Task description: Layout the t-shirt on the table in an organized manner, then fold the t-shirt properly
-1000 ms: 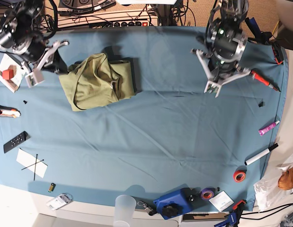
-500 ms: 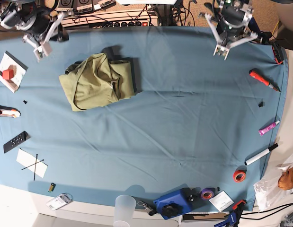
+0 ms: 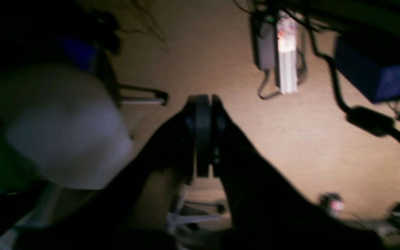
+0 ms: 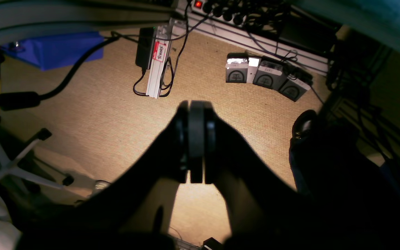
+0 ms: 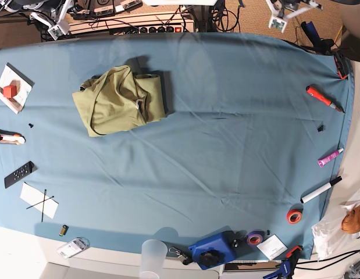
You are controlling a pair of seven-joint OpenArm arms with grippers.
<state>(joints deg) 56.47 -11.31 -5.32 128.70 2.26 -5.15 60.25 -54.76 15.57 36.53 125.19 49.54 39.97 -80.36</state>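
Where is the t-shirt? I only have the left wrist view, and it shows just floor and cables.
Observer: The t-shirt lies bunched in a heap on the table, toward the right arm's side in the base view.
Operator: Is either gripper holding it?
Observer: No. The right gripper is shut on nothing, over the floor beyond the table's far edge.
Operator: And mine?
Observer: In the base view, the left gripper also sits past the far edge, well clear of the shirt.

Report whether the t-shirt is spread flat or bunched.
Bunched: the t-shirt lies in a crumpled heap on the table, layers overlapping, sleeves not laid out.
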